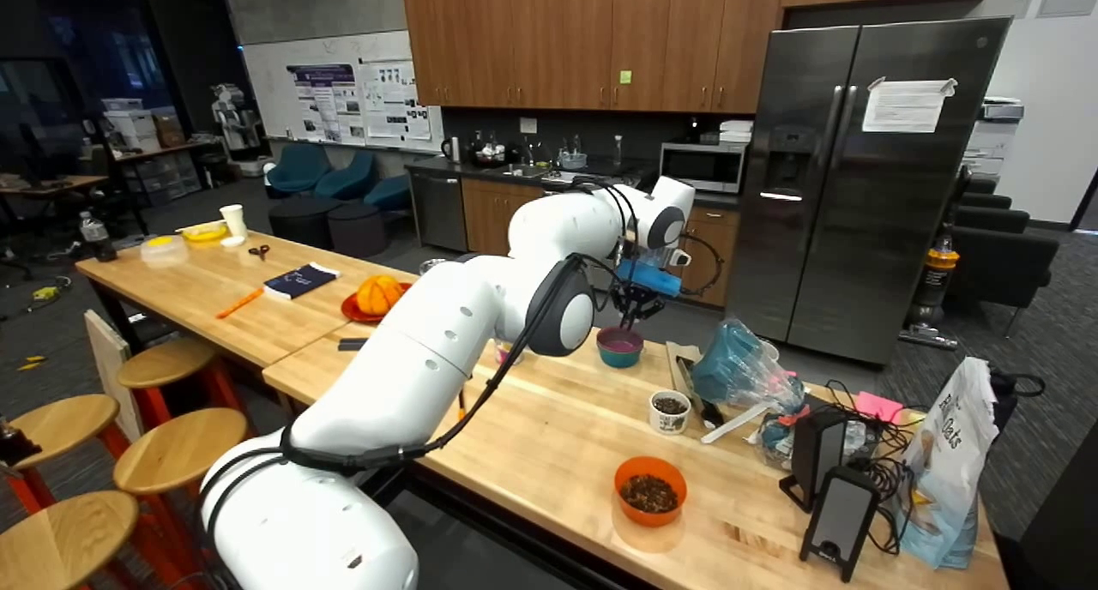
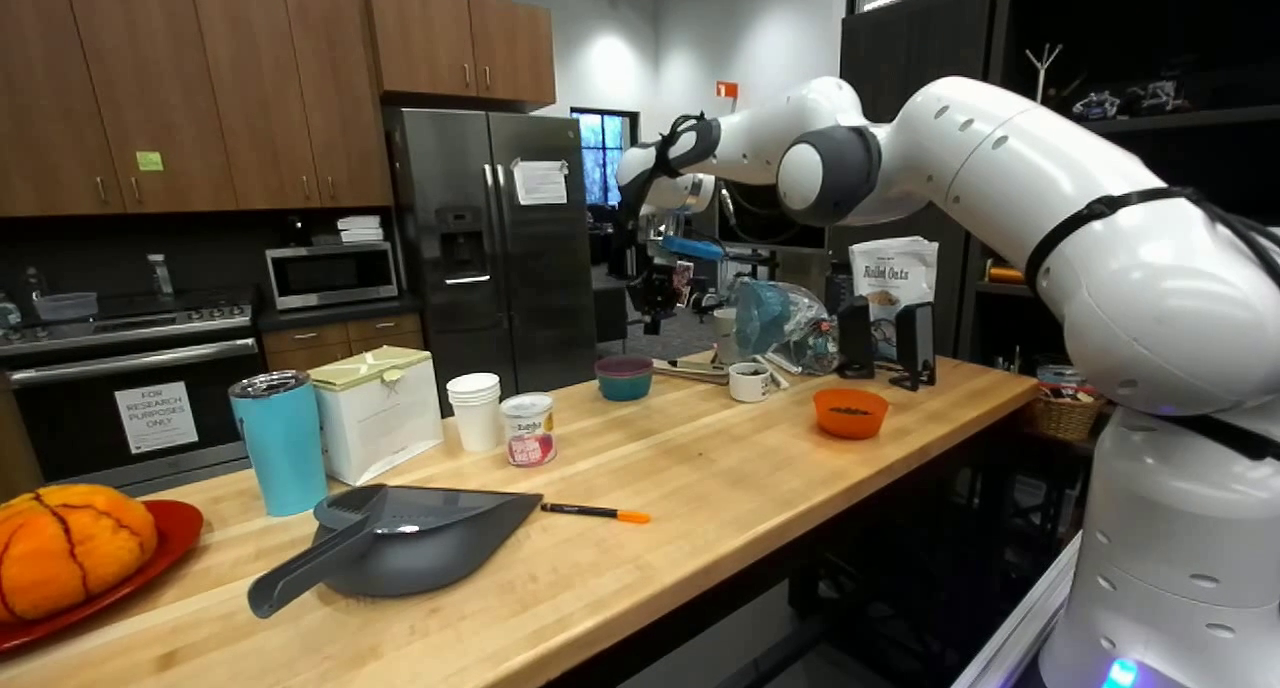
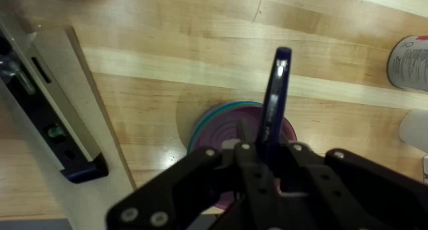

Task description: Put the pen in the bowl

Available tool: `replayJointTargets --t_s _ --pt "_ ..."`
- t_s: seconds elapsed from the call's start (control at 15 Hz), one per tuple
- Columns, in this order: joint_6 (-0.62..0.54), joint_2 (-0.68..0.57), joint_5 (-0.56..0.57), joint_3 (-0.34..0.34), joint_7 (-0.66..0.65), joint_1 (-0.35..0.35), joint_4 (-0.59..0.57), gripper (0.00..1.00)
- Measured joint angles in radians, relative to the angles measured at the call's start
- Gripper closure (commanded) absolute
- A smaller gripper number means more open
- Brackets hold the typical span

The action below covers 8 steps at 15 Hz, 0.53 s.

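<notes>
A dark blue pen (image 3: 275,96) is pinched between the fingers of my gripper (image 3: 262,148) in the wrist view, its upper end pointing away from the jaws. Behind the gripper in that view lies the purple-maroon bowl (image 3: 217,133), nested in a teal one and partly covered by the fingers. Both exterior views show the bowl (image 1: 619,341) (image 2: 624,366) near the table's far edge. My gripper (image 1: 630,316) hangs above it, pointing down; in an exterior view the gripper (image 2: 652,323) stands clear of the rim. The pen is too small to make out in the exterior views.
A level (image 3: 46,119) on a board lies beside the bowl. Around it stand a small white cup (image 1: 669,412), an orange bowl (image 1: 649,490), a can (image 2: 528,430) and paper cups (image 2: 474,411). A black-and-orange marker (image 2: 595,512) rests by a grey dustpan (image 2: 430,548).
</notes>
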<state>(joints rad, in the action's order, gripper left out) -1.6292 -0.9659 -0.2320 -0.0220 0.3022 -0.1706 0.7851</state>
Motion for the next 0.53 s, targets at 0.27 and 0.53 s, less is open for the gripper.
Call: replayJointTargets --t_s 0.27,0.53 --pt "-0.005 -0.001 0.0 0.0 -0.003 0.005 -0.008 0.86" --pt "-0.006 -0.001 0.0 0.0 -0.004 0.006 -0.007 0.96"
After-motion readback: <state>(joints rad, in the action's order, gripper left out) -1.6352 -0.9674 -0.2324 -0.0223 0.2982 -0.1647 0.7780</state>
